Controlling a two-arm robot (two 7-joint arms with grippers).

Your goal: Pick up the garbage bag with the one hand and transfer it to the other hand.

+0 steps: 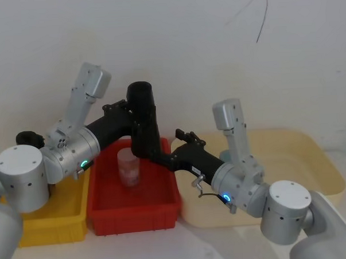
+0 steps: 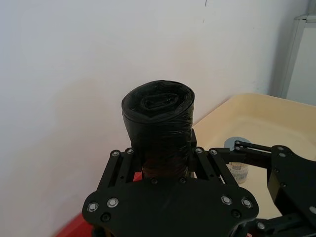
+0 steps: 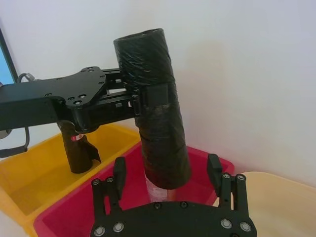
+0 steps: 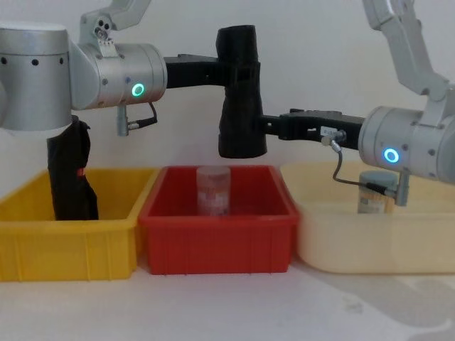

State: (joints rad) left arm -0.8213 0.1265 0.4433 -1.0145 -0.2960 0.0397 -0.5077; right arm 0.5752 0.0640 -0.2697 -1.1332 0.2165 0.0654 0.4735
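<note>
To hand over well, the black two-finger right hand point(image 3: 167, 170) of the blue-lit silver-grey arm should close squarely on the lower part of the matte black cylindrical roll of garbage bags point(image 3: 157, 113). It should stay clear of the other grip and be firm before the black two-finger left hand point(image 2: 163, 165) of the green-lit arm lets go. An early release would likely drop the roll.

The right hand's fingers point(image 3: 120, 172) are spread wide, one on each side of the roll's lower end, and seem not to touch it. The left hand pinches the roll a little above its middle, pads pressed against its sides.

The roll hangs nearly upright, slightly tilted, at the upper centre of the chest view. Its bottom is above the red plastic bin point(image 4: 217, 241), where a translucent jar point(image 4: 213, 190) stands. At the left of that view a yellow plastic bin point(image 4: 67, 241) holds a black bundle point(image 4: 71, 170). At the right lies a cream tray point(image 4: 370, 241).
</note>
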